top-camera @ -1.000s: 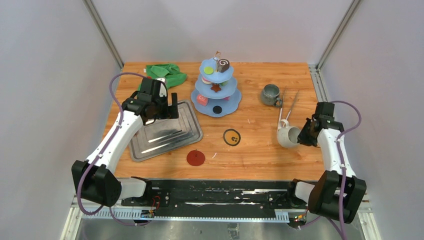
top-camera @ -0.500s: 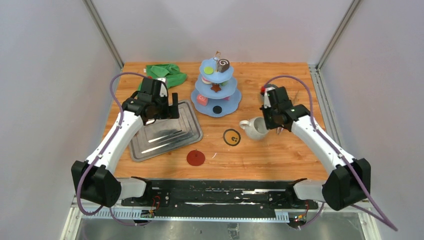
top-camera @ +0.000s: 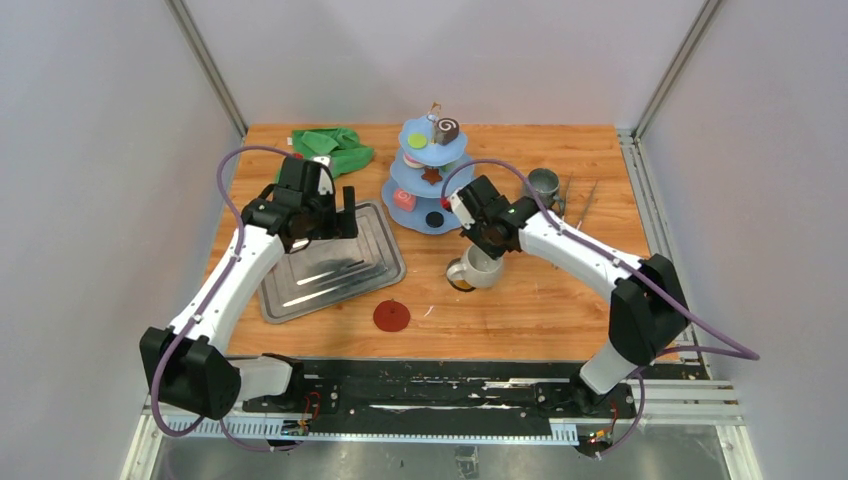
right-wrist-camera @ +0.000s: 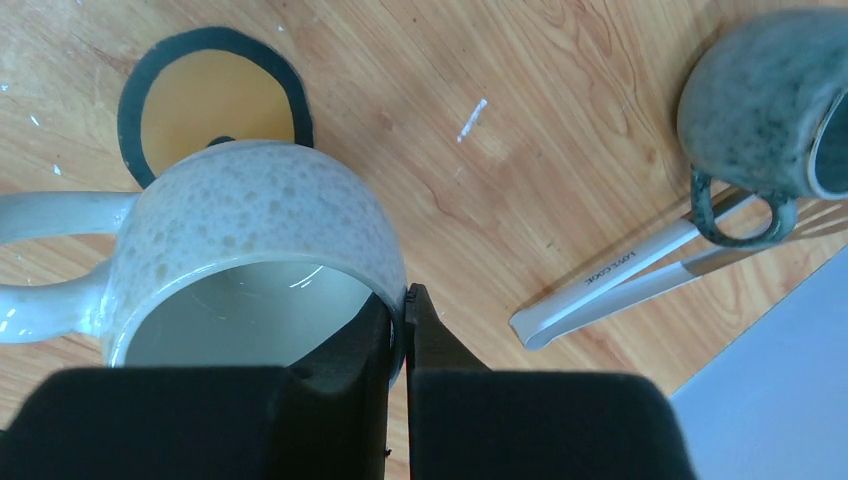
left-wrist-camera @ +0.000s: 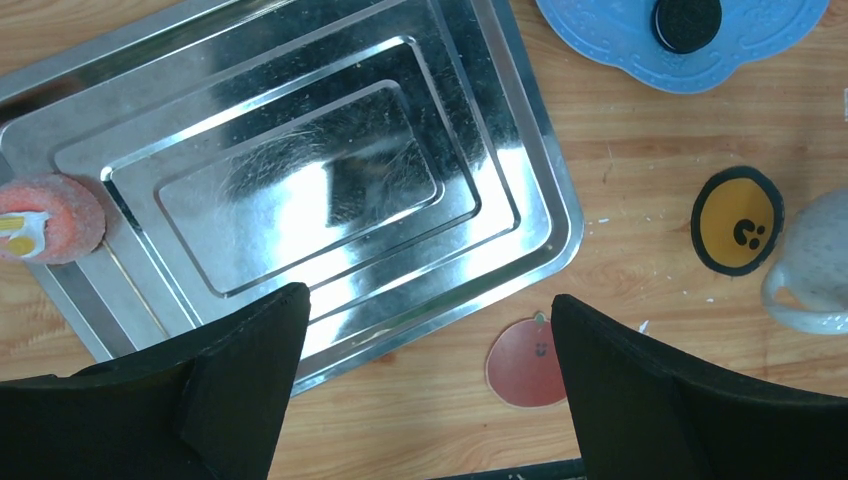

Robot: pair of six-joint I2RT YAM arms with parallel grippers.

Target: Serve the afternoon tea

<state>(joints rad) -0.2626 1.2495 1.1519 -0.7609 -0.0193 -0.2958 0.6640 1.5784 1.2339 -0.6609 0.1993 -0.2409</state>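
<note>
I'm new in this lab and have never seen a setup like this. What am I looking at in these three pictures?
Two robot arms are bolted at the near edge of a wooden table, each ending in a two-finger gripper. The wide picture comes from a fixed camera above and behind them. The other two come from cameras on the wrists, looking past each arm's own fingers. On the table are a steel tray, a blue tiered stand carrying toy sweets, a green cloth, a grey-green mug beside tongs, a red coaster and a yellow coaster. The left gripper hangs open above the tray, holding nothing. The right gripper is shut on the rim of a white mug, tilted over the yellow coaster.
</note>
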